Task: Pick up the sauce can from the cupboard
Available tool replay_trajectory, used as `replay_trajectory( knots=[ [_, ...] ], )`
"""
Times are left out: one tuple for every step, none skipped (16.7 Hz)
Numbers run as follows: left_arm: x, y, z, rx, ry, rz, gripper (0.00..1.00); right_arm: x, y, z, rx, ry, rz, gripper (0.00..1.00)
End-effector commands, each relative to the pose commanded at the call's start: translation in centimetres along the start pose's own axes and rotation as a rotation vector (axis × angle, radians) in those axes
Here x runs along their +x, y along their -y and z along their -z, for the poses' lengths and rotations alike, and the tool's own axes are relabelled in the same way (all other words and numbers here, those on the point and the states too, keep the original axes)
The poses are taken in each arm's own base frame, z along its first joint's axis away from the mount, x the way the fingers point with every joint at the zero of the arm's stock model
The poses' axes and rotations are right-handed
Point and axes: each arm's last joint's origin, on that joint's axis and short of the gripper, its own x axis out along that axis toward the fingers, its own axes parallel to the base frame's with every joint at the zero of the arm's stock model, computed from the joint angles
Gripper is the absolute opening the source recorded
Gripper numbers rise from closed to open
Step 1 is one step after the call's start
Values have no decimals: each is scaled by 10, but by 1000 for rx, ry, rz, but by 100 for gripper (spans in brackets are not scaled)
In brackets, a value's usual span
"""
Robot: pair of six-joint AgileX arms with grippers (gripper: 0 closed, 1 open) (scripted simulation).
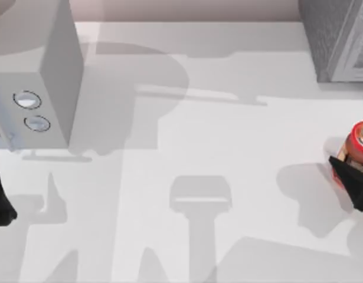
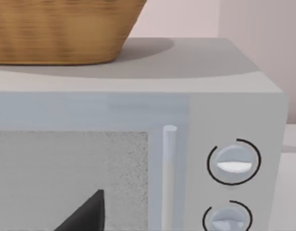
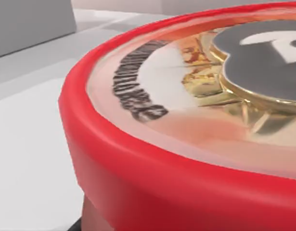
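Sauce can (image 1: 359, 143) at table (image 1: 228, 135) right edge; cupboard (image 1: 337, 38) behind; microwave (image 1: 36, 71) far left.

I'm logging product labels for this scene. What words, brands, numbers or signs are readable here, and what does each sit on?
No text reads clearly.
Sauce can lid: a curved line of dark lettering along the rim, too blurred to read; a dark centre mark with a pale shape, cut off at the edge.
Sauce can from above, at the right gripper: label too small to read.
Microwave: two dials, no numbers or words visible.

Sauce can (image 1: 359, 143), red-rimmed top, dark centre mark, upright on desk right edge, right against the right jaws; cupboard (image 1: 336, 36) well beyond them.
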Motion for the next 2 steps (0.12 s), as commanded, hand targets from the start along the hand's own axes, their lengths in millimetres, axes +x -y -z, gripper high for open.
replay_trajectory(
  knots=[
    [0, 0, 0, 0, 0, 0, 100, 0, 0, 0, 0, 0, 0, 100],
    [0, 0, 0, 0, 0, 0, 100, 0, 0, 0, 0, 0, 0, 100]
  ],
)
